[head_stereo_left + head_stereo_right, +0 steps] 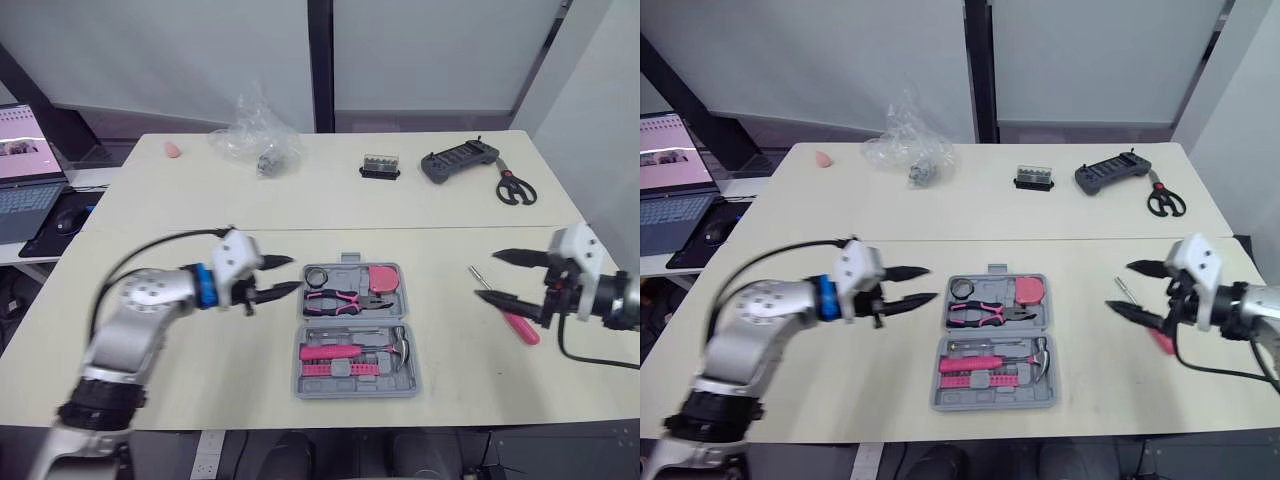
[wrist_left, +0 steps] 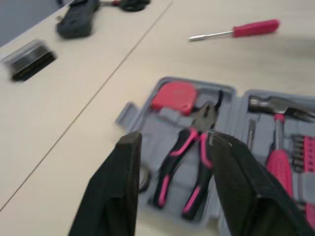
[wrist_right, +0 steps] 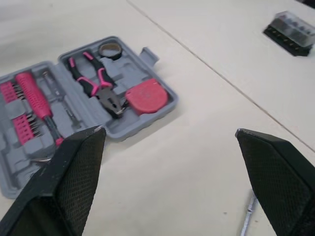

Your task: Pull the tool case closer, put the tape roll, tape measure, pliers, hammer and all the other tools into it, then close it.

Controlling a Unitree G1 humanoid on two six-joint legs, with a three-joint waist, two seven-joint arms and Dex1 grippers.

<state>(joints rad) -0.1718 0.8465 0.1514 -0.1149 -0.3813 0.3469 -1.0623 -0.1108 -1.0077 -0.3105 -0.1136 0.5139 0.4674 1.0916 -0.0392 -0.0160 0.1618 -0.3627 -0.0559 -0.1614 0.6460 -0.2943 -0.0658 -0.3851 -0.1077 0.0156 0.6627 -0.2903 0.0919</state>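
**Item:** grey plastic tool case (image 1: 408,378), lying open and flat at the middle of the cream counter (image 1: 200,200), between the two arms.

**Far half:** small black tape roll (image 1: 317,275), pink tape measure (image 1: 383,280), pliers with pink-and-black handles (image 1: 345,298).

**Near half:** pink-handled hammer (image 1: 350,351) and a row of bits.

**Outstanding:** pink-handled screwdriver (image 1: 521,327), loose on the counter to the right of the case, beside the right tool (image 1: 486,275) (contact cannot be told).

**Left tool** (image 1: 296,273): fingers spread, empty, hovering just left of the case.

**Right tool:** fingers spread wide, empty.

**Hazards, as judged:**
- The screwdriver's thin round shaft may roll or skid if only one finger meets it.
- A pinch on the shaft rather than the handle may let it swing.
- If it lies across its slot, or over the hammer, the halves will likely not shut.
- Closing one-sided could push the light case along the counter (the left tool is well placed to steady it).
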